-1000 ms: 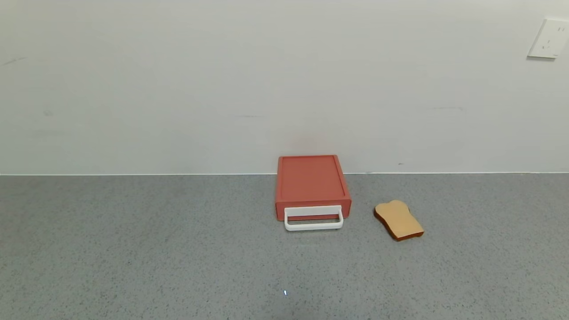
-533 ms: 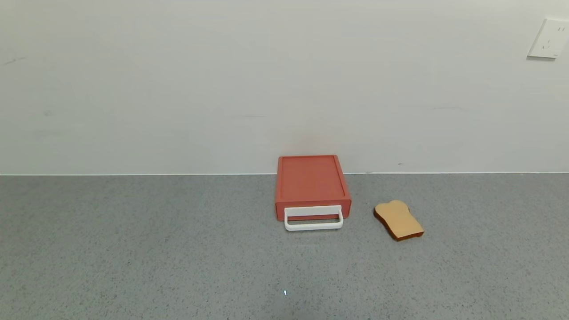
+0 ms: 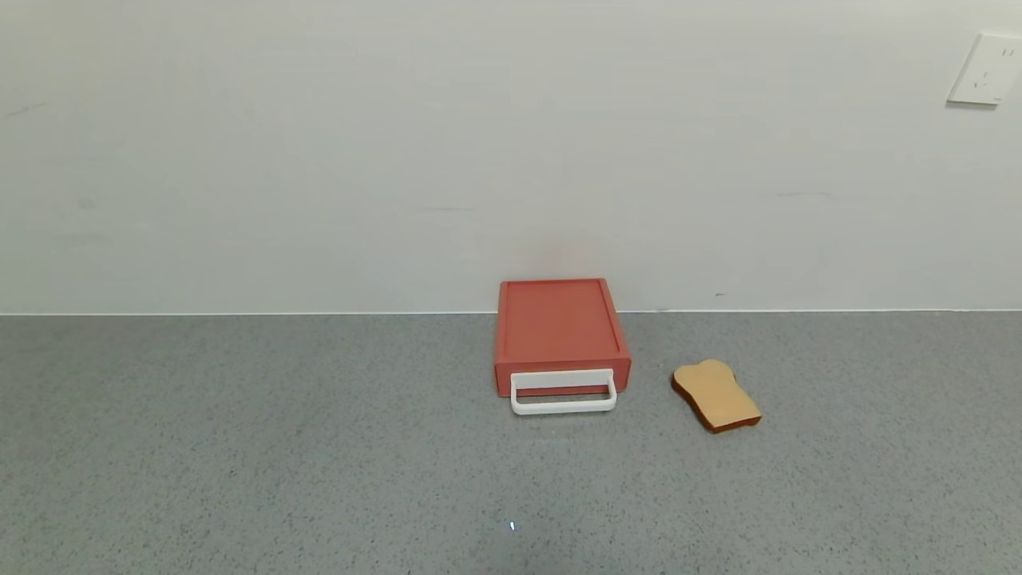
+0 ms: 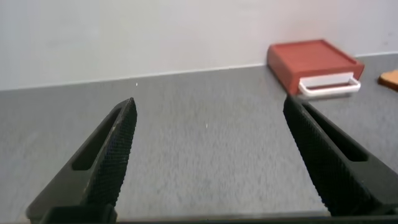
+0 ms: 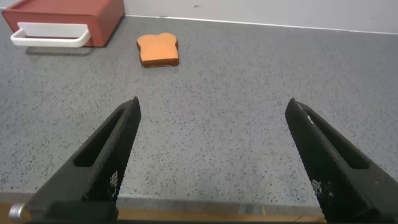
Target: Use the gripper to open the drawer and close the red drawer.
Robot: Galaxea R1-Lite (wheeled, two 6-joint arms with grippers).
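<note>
The coral-red drawer [image 3: 560,326] sits against the wall at the back of the grey counter, its tray pushed in and its white loop handle [image 3: 564,392] facing me. It also shows in the left wrist view [image 4: 311,61] and the right wrist view [image 5: 68,12]. Neither arm shows in the head view. My left gripper [image 4: 208,109] is open and empty, high over the counter and well short of the drawer. My right gripper [image 5: 212,109] is open and empty near the counter's front edge, far from the drawer.
A tan toast slice [image 3: 716,396] lies on the counter right of the drawer, also in the right wrist view [image 5: 158,49]. A white wall [image 3: 479,160] stands directly behind the drawer, with a socket plate [image 3: 984,70] at upper right.
</note>
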